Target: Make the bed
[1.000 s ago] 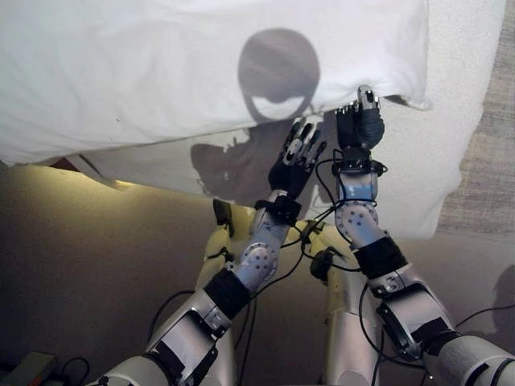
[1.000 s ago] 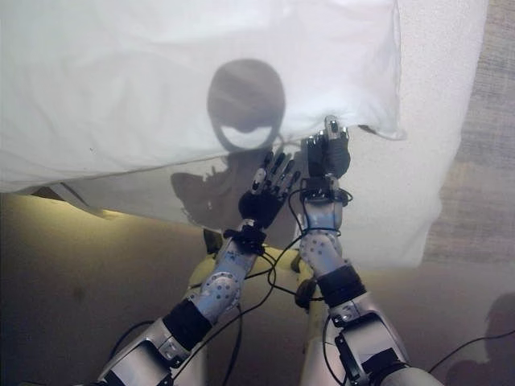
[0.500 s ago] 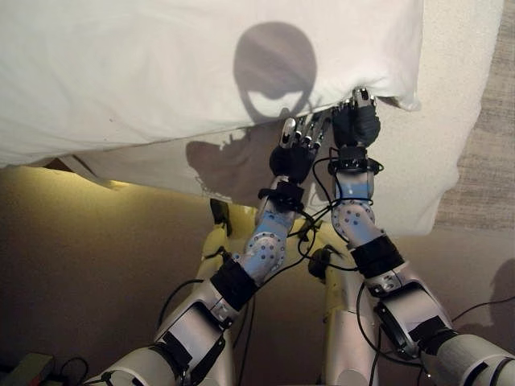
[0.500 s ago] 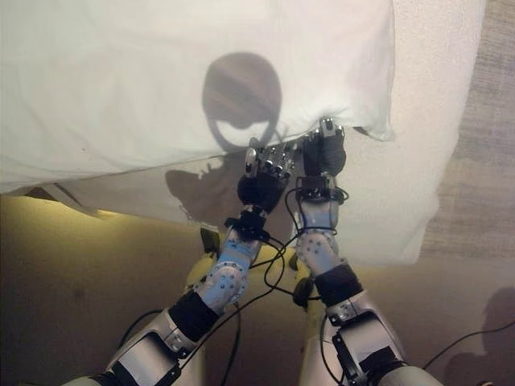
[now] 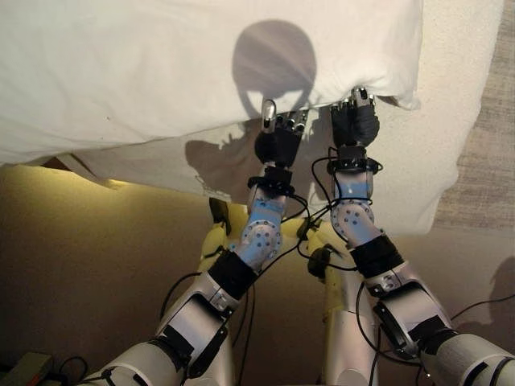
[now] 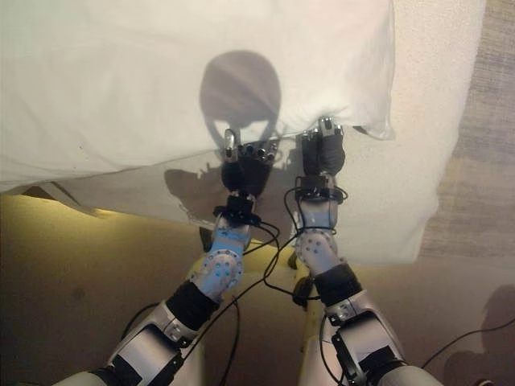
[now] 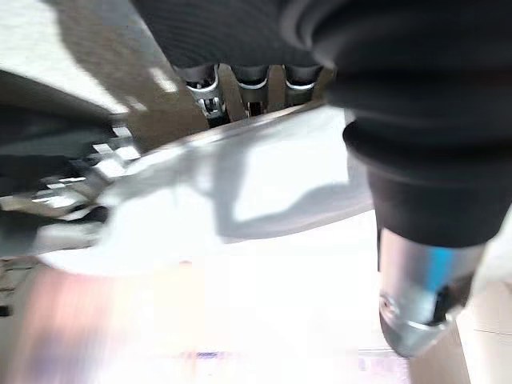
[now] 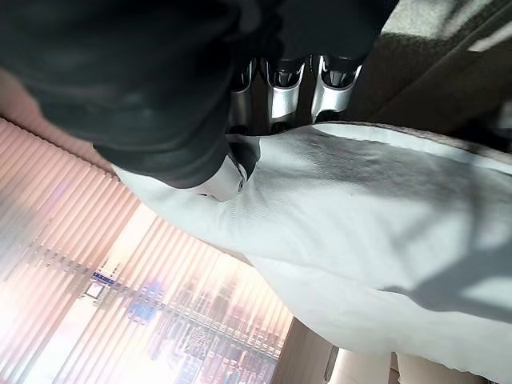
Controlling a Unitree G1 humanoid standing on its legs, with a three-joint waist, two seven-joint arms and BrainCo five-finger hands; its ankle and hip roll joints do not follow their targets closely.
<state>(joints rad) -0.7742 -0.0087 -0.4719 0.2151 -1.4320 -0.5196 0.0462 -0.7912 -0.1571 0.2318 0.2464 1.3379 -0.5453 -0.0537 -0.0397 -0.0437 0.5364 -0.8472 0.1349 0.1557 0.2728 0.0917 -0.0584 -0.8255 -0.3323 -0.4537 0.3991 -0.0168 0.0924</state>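
Here the duvet (image 5: 161, 64) spreads white and smooth over the bed, its near edge running across the head views from the left side to a soft, rounded corner on the right. Under that edge hangs a sheet (image 5: 418, 161), coarser and faintly pebbled, falling down the side of the bed toward the tan floor (image 5: 80, 265).

The left hand (image 5: 278, 143) reaches up to the duvet's edge left of the corner, its dark ribbed cover facing the camera, fingertips at the hem and the thumb standing up beside them. The head views stop there; the left wrist view shows more: the fingers (image 7: 252, 78) lie behind the hem, the thumb (image 7: 420, 296) juts out in front, well clear of the cloth, so the fingers sit on one side of the hem without clamping it; how far they curl I cannot tell.

The right hand (image 5: 354, 122) meets the edge just beside the corner, close to the left hand but apart from it. From above it looks bunched. Its wrist view settles it: silver fingers (image 8: 282, 96) press behind the hem and the thumb (image 8: 220, 178) bears on the front, pinching the finely woven, creased cloth between them
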